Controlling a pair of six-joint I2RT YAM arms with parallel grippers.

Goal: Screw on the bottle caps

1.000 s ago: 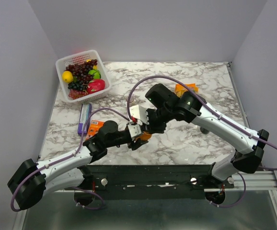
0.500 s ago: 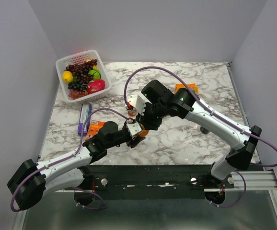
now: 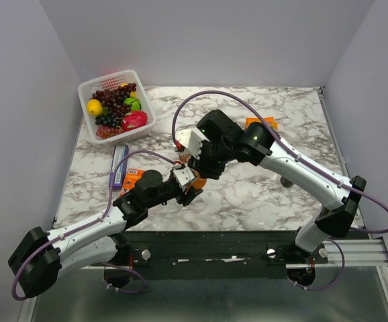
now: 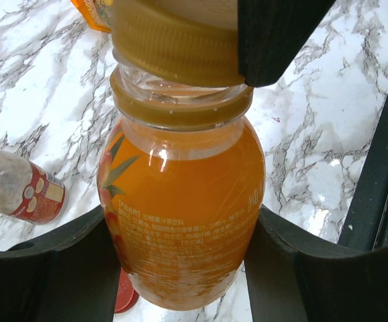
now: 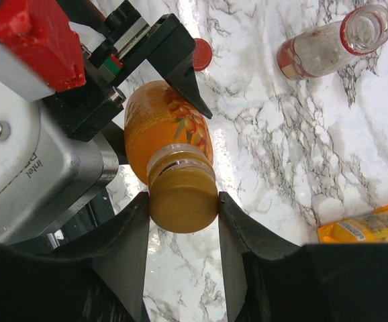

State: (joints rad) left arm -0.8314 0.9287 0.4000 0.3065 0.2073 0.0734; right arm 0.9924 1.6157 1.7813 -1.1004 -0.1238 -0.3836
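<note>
The orange bottle [image 4: 180,201] of juice is clamped by its body in my left gripper [image 4: 180,231], held tilted above the marble table. The gold cap [image 5: 184,201] sits on its neck, with clear thread showing between cap and collar ring. My right gripper [image 5: 184,209] is shut on that cap, one finger on each side. In the top view both grippers meet at the orange bottle [image 3: 195,190]. The clear bottle [image 5: 328,40] stands uncapped on the table. The red cap [image 5: 202,54] lies flat on the marble near it, partly behind the left gripper's finger.
A white basket [image 3: 86,88] of fruit stands at the back left. An orange packet [image 3: 261,124] lies behind the right arm. A blue-purple stick [image 3: 119,164] and a small orange pack [image 3: 133,176] lie behind the left arm. The table's front rail [image 3: 248,241] runs below.
The right wrist has shifted left and a little back, and the left gripper with the orange bottle has followed slightly. Both grips stay as they were.
</note>
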